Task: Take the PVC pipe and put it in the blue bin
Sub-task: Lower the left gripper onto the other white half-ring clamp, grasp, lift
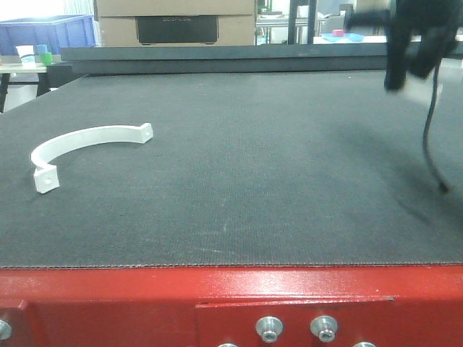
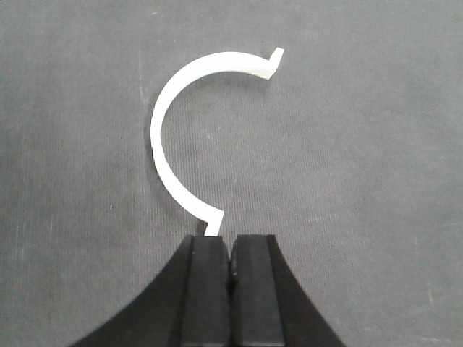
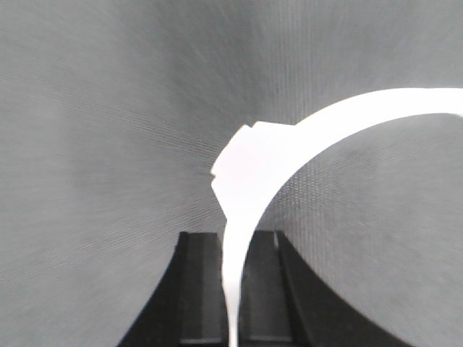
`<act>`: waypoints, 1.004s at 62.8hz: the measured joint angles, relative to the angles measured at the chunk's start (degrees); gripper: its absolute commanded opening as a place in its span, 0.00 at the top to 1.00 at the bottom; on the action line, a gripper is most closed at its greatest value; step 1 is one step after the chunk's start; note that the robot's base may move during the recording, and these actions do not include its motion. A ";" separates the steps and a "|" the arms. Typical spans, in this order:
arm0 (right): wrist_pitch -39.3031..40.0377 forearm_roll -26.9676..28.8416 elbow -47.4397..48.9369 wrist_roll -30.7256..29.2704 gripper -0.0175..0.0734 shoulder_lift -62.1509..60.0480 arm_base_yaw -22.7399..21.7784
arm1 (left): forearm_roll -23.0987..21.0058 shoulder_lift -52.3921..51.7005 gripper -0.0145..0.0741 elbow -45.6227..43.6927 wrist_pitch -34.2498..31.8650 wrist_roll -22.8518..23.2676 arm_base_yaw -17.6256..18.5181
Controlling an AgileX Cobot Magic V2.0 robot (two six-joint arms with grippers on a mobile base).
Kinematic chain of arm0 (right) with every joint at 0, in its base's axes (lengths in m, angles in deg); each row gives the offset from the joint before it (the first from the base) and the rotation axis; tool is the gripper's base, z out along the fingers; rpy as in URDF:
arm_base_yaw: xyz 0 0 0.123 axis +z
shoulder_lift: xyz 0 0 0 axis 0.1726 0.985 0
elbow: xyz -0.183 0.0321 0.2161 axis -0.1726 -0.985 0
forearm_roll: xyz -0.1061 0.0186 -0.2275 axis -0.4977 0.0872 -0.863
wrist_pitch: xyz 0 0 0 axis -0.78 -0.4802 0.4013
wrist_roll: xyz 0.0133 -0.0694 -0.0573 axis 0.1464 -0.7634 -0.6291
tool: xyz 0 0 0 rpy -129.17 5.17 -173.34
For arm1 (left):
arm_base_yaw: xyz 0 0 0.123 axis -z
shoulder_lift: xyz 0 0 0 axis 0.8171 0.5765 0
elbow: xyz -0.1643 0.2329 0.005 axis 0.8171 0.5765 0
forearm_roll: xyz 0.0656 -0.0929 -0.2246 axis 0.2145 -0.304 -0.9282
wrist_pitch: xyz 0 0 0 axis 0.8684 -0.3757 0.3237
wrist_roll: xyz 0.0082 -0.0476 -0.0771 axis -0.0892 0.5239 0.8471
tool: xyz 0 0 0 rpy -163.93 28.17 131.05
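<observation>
The right gripper (image 3: pixel 231 242) is clenched on a white curved pipe (image 3: pixel 325 126). The strip passes edge-on between the two black fingers (image 3: pixel 199 289), then widens into a flat tab and arcs off toward the right side of the wrist view, above the dark woven tabletop (image 3: pixel 94 144). From the front, the right arm (image 1: pixel 416 43) is only a dark blur over the far right corner. A cable (image 1: pixel 428 137) hangs from it, and the held pipe cannot be made out there.

A second pipe (image 1: pixel 79 139) of the same half-ring shape lies flat on the tabletop (image 1: pixel 253 181) near the left edge, about midway between front and far edges. Its open side faces the front right, and each end carries a small tab.

In the left wrist view this second pipe (image 2: pixel 163 137) sits just ahead of the left gripper (image 2: pixel 231 242). That gripper's fingers (image 2: pixel 206 289) are pressed together with nothing between them. The pipe's nearer tab appears right at the tip of one finger, but they do not touch.

The blue bin (image 1: pixel 47 32) stands beyond the far left corner, off the tabletop and well apart from both pipes. A cardboard box (image 1: pixel 173 22) stands behind the far edge. A red frame (image 1: pixel 217 296) with bolts (image 1: pixel 269 329) runs below the front edge.
</observation>
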 measured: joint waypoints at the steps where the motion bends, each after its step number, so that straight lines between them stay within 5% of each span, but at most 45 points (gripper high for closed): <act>1: -0.12 0.00 0.04 -0.12 0.99 -0.77 0.00 | 0.19 0.73 0.96 -0.78 0.40 0.00 0.12; 18: -1.56 0.00 0.04 -1.38 0.99 -5.60 0.00 | 8.71 15.80 0.96 -13.23 4.75 0.00 2.35; 52: -4.61 0.00 -0.07 -1.84 0.99 -5.86 0.00 | 12.55 32.29 0.96 -19.74 2.18 0.93 2.72; 63: -4.61 0.00 -0.07 -1.84 0.99 -5.86 0.00 | 13.22 34.86 0.78 -19.85 1.37 2.77 2.72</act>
